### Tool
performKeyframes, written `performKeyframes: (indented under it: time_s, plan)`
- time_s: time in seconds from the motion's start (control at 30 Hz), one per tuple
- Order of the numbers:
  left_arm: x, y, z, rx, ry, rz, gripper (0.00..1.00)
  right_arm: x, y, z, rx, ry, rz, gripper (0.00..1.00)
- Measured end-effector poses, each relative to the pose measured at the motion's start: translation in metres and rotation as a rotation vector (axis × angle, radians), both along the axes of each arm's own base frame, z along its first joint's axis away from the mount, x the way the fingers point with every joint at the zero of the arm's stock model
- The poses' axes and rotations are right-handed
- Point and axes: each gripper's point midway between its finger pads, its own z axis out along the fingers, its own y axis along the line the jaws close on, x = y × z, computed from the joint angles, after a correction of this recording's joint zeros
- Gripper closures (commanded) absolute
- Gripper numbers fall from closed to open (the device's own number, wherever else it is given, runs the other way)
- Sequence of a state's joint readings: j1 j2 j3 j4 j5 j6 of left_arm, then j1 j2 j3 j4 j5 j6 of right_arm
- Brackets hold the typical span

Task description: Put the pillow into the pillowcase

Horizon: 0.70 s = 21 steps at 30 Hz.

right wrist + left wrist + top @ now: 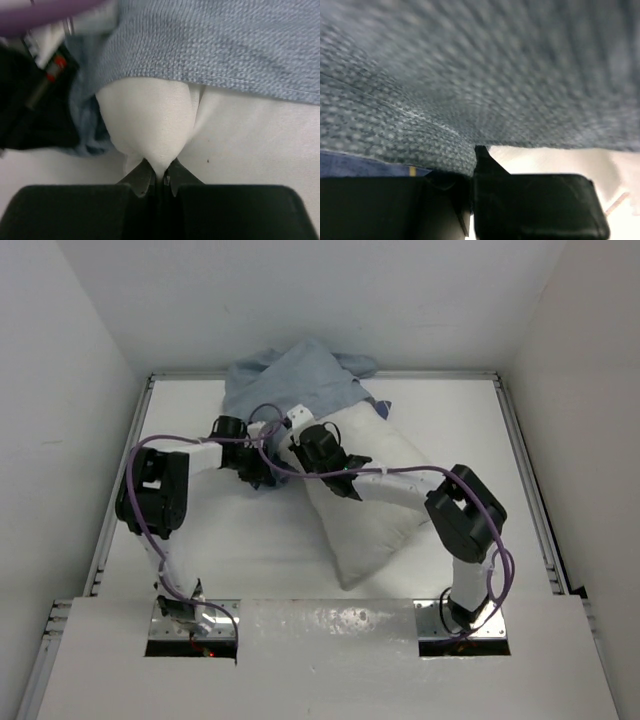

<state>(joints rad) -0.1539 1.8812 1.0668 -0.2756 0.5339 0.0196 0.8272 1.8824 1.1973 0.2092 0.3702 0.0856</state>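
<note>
Up close, the right end effector is clenched on a pinched fold of the large, plump white rectangular pillow, whose crinkled fabric bulges out just ahead of it. The left end effector is clamped on an edge of the soft grey-blue woven pillowcase, which fills most of its wrist view. From above, the left arm reaches in from 9 o'clock and the right arm from 4 o'clock, and the two meet just beyond the middle of the white table. The pillow lies slantwise from the centre toward 5 o'clock. Its far end is overlapped by the pillowcase, which is bunched at 12 o'clock at the table's far edge.
</note>
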Motion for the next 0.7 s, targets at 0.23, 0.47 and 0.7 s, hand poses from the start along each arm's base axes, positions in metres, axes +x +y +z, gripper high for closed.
performKeyframes:
  time_s: [0.23,0.47,0.7]
  plan:
    - [0.037,-0.009,0.083,-0.073,-0.19,-0.096,1.0,0.041,0.038,0.082,0.413,-0.032,-0.08,1.0]
    - [0.054,-0.01,0.192,-0.086,-0.529,-0.327,1.0,0.081,0.059,0.142,0.667,-0.118,-0.159,1.0]
    - [0.018,-0.014,0.198,-0.133,-0.514,-0.528,1.0,0.094,0.077,0.081,0.667,0.014,-0.213,1.0]
